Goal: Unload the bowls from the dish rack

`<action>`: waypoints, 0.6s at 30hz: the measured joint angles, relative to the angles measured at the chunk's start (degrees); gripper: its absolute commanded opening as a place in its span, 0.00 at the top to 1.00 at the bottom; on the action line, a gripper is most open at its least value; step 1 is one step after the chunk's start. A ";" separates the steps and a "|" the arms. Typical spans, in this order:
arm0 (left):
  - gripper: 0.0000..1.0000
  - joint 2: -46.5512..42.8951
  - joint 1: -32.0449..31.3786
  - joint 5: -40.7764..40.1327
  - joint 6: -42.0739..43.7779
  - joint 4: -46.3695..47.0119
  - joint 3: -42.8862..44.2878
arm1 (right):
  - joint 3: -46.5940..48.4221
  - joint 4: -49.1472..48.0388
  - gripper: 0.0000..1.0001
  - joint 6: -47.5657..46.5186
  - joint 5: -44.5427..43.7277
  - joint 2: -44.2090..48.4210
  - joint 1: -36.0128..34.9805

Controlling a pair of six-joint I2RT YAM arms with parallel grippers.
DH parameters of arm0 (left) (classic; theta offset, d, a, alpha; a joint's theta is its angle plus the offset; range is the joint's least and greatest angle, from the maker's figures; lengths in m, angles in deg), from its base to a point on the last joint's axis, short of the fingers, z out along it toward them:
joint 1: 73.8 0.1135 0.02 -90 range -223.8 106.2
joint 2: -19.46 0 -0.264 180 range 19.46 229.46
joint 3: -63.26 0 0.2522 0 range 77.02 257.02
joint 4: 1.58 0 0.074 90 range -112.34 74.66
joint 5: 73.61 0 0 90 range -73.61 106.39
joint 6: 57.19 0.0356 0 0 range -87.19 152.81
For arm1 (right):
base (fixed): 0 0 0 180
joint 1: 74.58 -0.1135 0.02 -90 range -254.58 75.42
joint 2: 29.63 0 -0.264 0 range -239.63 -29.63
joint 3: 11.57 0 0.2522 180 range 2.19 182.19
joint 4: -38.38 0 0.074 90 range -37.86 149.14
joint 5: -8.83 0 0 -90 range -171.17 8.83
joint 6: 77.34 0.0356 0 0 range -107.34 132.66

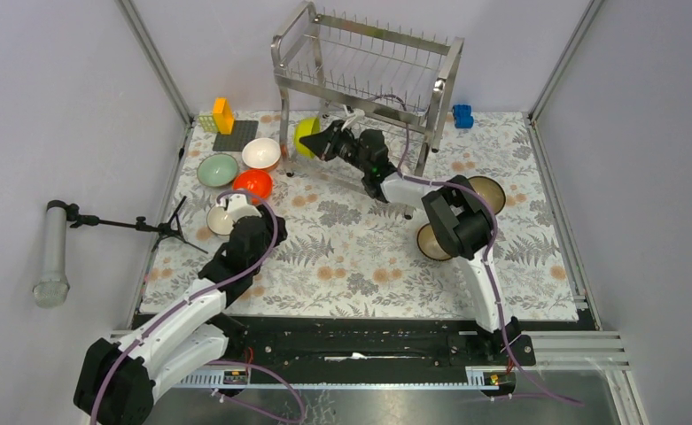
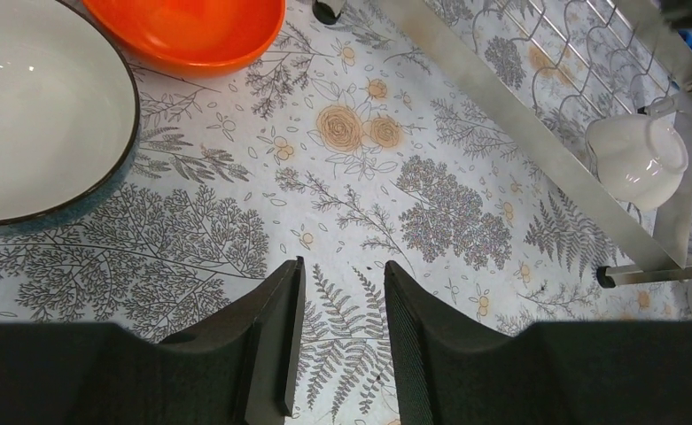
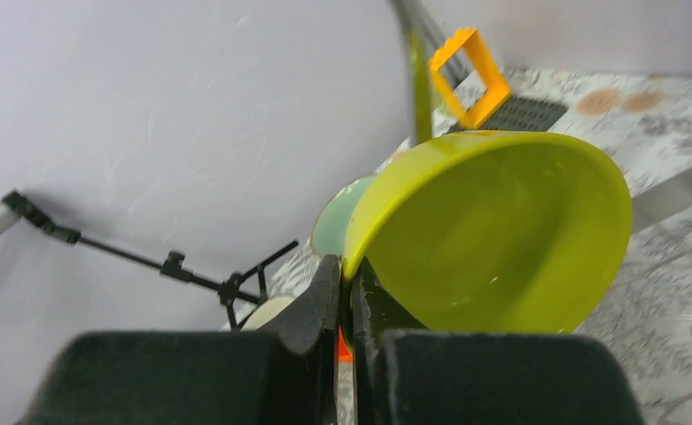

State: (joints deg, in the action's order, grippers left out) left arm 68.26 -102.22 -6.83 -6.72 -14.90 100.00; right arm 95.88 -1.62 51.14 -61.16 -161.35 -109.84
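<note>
Pinching item: right jaws, pressed together on the rim of a glossy yellow-green round bowl [image 3: 501, 239], held tilted at the left end of the shiny steel wire dish rack [image 1: 369, 62], upper centre. Left jaws: spread, empty, over the floral-patterned surface [image 2: 360, 177], lower left, near a white dark-rimmed bowl [image 2: 32, 106] and an orange-red bowl [image 2: 191, 27].

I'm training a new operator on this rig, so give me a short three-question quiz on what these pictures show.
1. Which bowl is the right gripper shut on? A the orange one; B the yellow-green bowl; C the white one.
2. True or false: the left gripper holds a bowl.
3. Fill in: the held bowl is pinched by its ____.

Key: 1 B. 2 False, its jaws stand open and empty above the tablecloth. 3 rim.
</note>
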 measured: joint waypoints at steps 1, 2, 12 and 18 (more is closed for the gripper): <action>0.57 -0.42 0.00 -0.31 0.17 -0.09 -0.02 | -1.92 -0.68 1.00 -0.26 0.50 0.74 -0.46; 0.57 -0.90 0.00 -0.61 0.28 -0.11 -0.13 | -3.30 -1.09 1.00 -0.50 0.70 1.33 -0.85; 0.57 -7.21 0.00 -5.92 -1.14 -1.79 -1.11 | -10.47 2.49 1.00 -1.99 4.28 8.57 -5.79; 0.57 -10.01 0.00 -13.11 -6.99 -6.73 -1.11 | -8.74 14.58 1.00 -9.90 5.81 9.53 -8.20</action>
State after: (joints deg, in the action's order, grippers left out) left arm 58.25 -102.22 -19.95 -13.72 -21.63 98.89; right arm 87.14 12.96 41.24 -55.35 -151.82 -118.04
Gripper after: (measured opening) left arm 0.429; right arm 0.046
